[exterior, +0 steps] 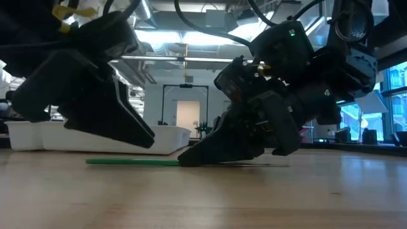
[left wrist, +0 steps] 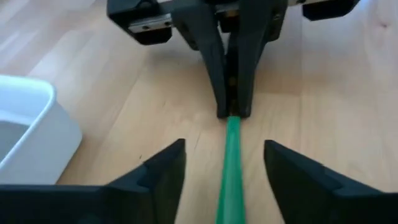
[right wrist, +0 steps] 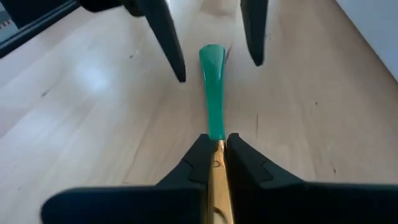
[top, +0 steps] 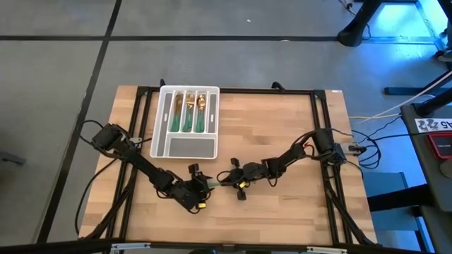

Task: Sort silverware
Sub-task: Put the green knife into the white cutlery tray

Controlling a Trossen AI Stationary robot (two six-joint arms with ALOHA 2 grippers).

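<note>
One piece of silverware [right wrist: 212, 106], green handle and gold neck, head not identifiable: it lies flat on the wooden table [top: 282, 141] a little in front of the middle, between the two arms, long axis running roughly left to right across the table. The right gripper [right wrist: 215, 146] has its fingers pressed together on the gold end, just where the green handle starts; in the low view its fingertips sit down at the tabletop on that end. The handle points away from it, straight toward the left gripper [left wrist: 225, 165], whose fingers are spread, one on each side of the green shaft without touching it. The left gripper is thus the one the free handle end reaches, and a handover or regrasp would, by my judgement, turn on its fingers coming together across the shaft, at right angles to the long axis. White compartmented tray [top: 161, 120]: stands well apart from the piece, toward the far left of the table, behind the left arm. Its three long slots hold sorted pieces [top: 189, 111], gold heads away from the robot, green handles nearer; which slot holds forks, spoons or knives cannot be told. The wide cross compartment at the near end shows nothing in it.
</note>
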